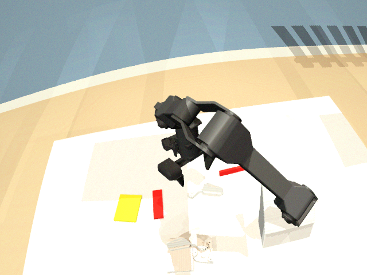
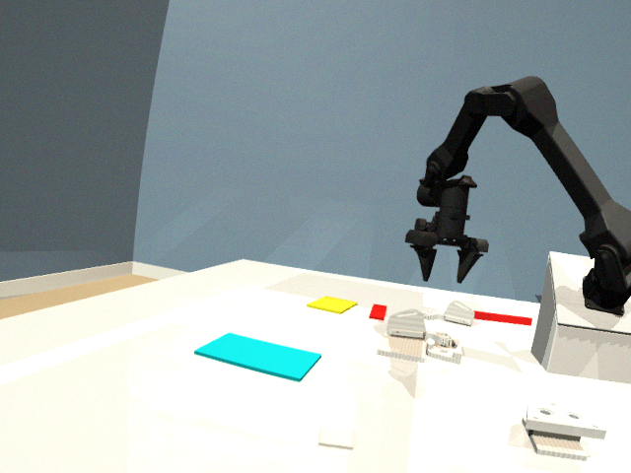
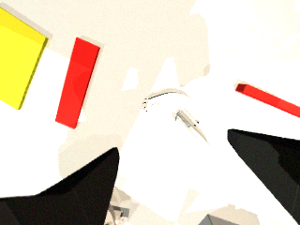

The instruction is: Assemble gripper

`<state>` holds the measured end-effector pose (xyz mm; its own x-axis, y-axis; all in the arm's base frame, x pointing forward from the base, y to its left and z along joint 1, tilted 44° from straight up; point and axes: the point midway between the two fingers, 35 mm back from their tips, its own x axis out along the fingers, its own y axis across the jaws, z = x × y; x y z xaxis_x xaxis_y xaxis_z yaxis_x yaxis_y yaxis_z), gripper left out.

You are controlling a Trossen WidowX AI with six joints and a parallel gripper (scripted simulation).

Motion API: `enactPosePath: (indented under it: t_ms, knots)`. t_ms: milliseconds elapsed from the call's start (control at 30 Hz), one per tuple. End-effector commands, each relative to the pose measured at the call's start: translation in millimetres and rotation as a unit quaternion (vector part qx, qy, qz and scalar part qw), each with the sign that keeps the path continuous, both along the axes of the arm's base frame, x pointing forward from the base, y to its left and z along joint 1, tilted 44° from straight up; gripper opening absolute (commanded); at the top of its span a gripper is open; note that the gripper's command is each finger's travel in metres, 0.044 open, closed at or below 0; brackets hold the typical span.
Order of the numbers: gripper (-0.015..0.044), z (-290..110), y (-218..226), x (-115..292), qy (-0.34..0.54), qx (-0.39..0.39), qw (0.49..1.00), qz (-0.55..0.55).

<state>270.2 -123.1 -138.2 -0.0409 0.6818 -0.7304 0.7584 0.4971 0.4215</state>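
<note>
I've got the gripper wide open, nothing in it, above the tbl. One loose jaw lies w/ its plate end by the long red bar. Cyan slab flat, nearer my cam; yellow sq. behind it.

It looks like a lab or robot workspace: a black arm stands on a white block at a white table. Plain blue-grey walls surround it.
</note>
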Motion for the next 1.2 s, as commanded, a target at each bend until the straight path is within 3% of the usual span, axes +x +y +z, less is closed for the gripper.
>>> enactPosePath:
  t_ms: [0,567,1167]
  knots:
    - [0.0440,0,-2,-2,0.041,-0.004,0.998,-0.044]
    - [0.0440,0,-6,-8,0.185,-0.013,0.962,-0.199]
    - [0.0440,-1,-10,-14,0.327,-0.022,0.876,-0.353]
